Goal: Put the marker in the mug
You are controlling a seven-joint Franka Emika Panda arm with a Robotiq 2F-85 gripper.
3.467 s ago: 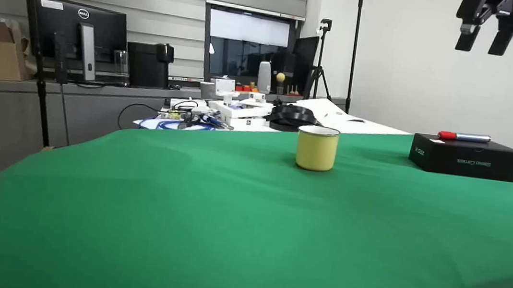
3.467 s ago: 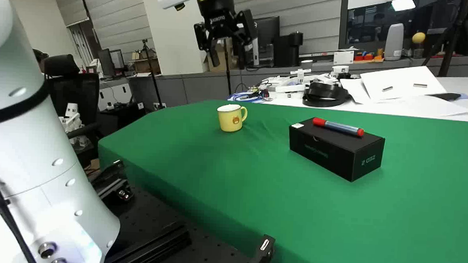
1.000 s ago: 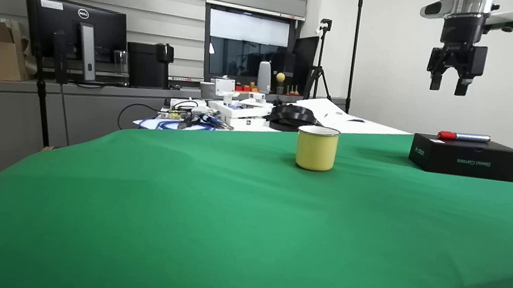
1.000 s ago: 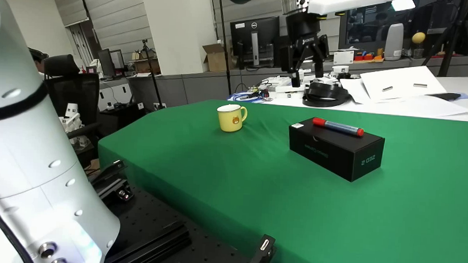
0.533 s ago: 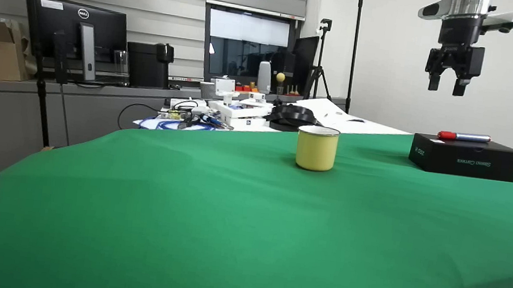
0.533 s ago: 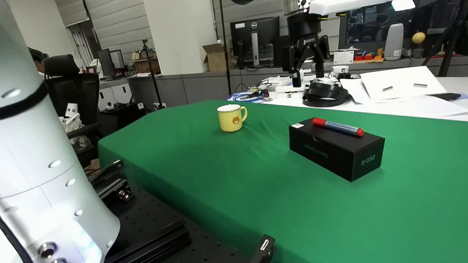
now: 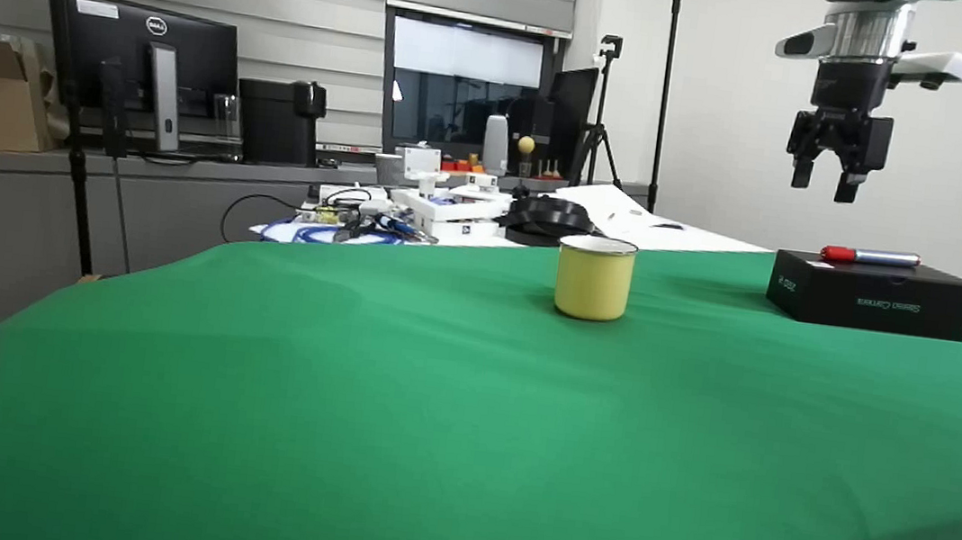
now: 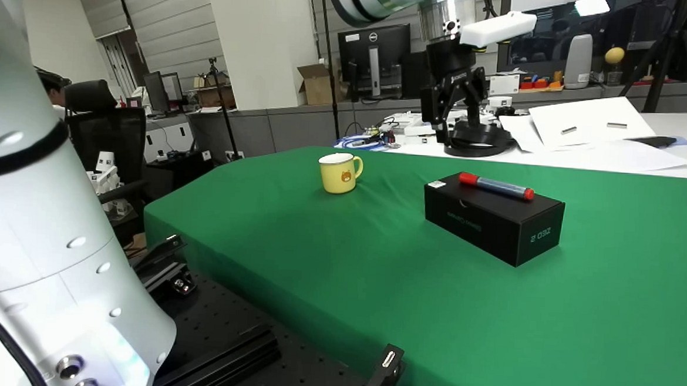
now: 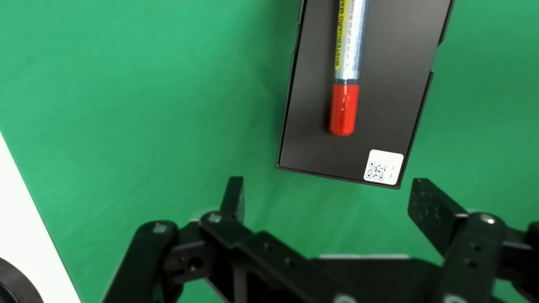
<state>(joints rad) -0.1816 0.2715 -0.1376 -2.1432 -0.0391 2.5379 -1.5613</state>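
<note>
The marker has red ends and a bluish-grey barrel. It lies on top of the black box in both exterior views point(image 7: 870, 256) point(image 8: 497, 186). In the wrist view the marker point(image 9: 347, 84) points up the picture, its far end cut off by the top edge. The pale yellow mug point(image 7: 594, 278) stands upright on the green cloth, apart from the box; its handle shows in an exterior view point(image 8: 338, 173). The mug is out of the wrist view. My gripper point(image 7: 824, 184) is open and empty, above the box. In the wrist view its fingertips point(image 9: 327, 191) straddle the space just off the box's stickered end.
The black box point(image 7: 885, 298) with a white sticker lies flat on the green-covered table point(image 7: 429, 409). Behind the table stands a white table with papers point(image 8: 594, 129), a black round object point(image 8: 479, 140) and white parts. Black rail ends point(image 8: 386, 372) stick up at the table's near edge.
Over the last seconds my open gripper has swung across to the box side. In the last half second it has come lower. The marker, mug and box have not moved.
</note>
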